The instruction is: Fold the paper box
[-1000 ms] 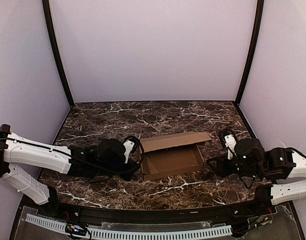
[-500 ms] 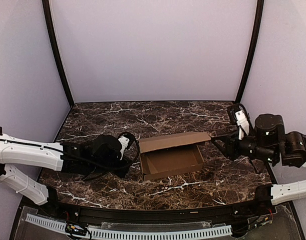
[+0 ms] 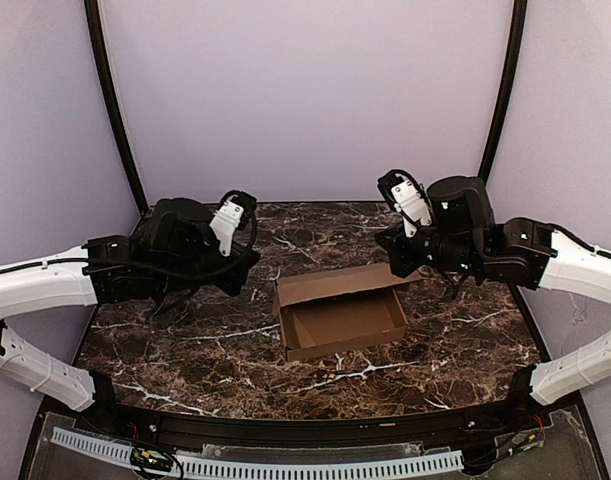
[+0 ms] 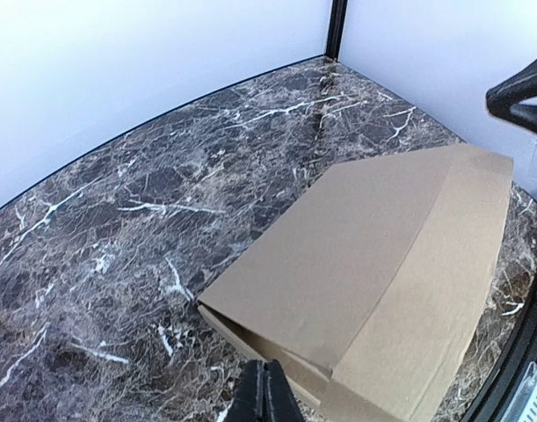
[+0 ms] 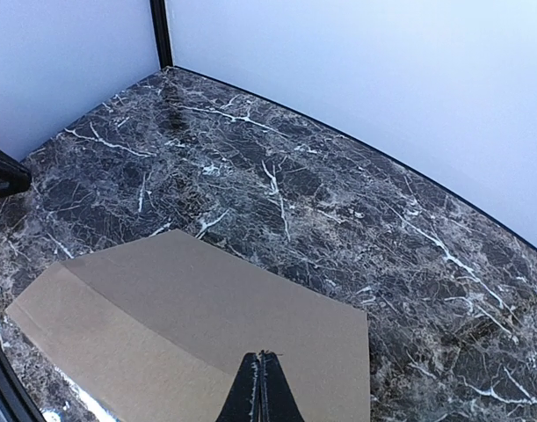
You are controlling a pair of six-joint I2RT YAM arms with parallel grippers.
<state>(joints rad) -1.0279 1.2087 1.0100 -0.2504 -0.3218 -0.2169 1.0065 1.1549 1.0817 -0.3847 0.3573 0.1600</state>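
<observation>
left gripper [image 4: 264, 396] and right gripper [image 5: 262, 391] hover clenched, empty; paper box [image 3: 343, 322] formed, lid [image 3: 350, 282] open. next, probably: press lid shut.

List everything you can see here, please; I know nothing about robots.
Shallow brown corrugated cardboard box: one, brown, mid-table, lid open.
Dark white-veined marble table: one, brown-black, beneath everything.
Pale walls: three, lilac, left, back, right.
Corner posts: two, black, far corners.
Slotted strip: one, white, near edge.
Left arm: one, white and black, raised left of box.
Right arm: one, white and black, raised right of box.
Left gripper: one, black, shut, empty.
Right gripper: one, black, shut, empty.
</observation>
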